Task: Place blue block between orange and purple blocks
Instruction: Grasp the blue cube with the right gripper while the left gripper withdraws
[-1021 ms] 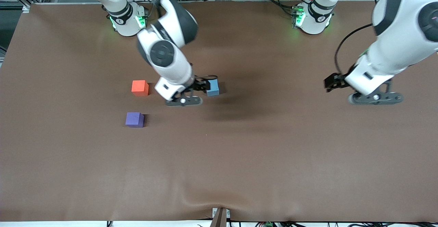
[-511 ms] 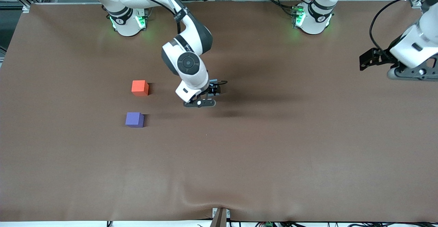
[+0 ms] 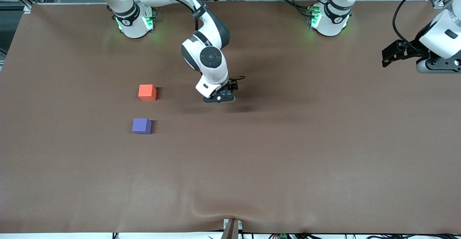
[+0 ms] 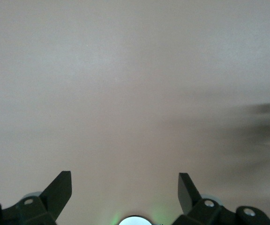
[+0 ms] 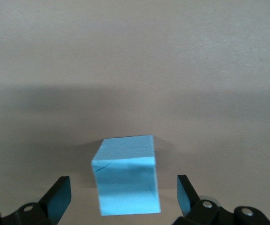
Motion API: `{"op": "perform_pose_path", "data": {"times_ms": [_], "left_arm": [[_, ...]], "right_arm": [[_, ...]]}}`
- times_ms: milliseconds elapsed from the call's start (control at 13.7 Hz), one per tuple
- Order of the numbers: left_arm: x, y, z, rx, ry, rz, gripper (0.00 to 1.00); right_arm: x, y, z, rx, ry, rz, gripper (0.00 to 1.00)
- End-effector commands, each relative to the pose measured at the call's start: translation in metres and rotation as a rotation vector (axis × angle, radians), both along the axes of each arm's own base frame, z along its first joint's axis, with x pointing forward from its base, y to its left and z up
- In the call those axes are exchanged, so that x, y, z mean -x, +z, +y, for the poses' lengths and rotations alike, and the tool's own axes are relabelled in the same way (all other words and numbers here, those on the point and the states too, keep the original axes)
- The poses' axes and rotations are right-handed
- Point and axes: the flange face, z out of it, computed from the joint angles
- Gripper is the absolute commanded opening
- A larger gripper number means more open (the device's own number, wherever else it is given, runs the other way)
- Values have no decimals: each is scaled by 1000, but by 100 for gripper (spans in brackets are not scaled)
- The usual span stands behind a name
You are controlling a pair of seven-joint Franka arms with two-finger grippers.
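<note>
Right gripper (image 5: 123, 194) hangs low over mid-table, fingers spread wide either side of the small sky-blue matte cube (image 5: 126, 180), not touching it. The bright orange-red cube (image 3: 147, 92) and violet-purple cube (image 3: 141, 126) sit toward the right arm's end, purple nearer the camera. Left gripper (image 4: 124, 190) waits, fingers apart, above bare brown table (image 3: 288, 152).

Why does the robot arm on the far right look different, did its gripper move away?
Yes. The left gripper has drawn back toward the left arm's end of the table, away from the orange block.
</note>
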Motion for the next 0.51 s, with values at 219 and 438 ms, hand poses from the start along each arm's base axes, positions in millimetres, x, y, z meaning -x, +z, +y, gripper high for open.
{"op": "perform_pose_path", "data": {"times_ms": [219, 438], "left_arm": [[4, 8, 14, 18, -19, 28, 100], [3, 13, 20, 17, -14, 18, 100]], "right_arm": [[11, -20, 0, 14, -1, -20, 100], [13, -33, 5, 1, 0, -39, 100]]}}
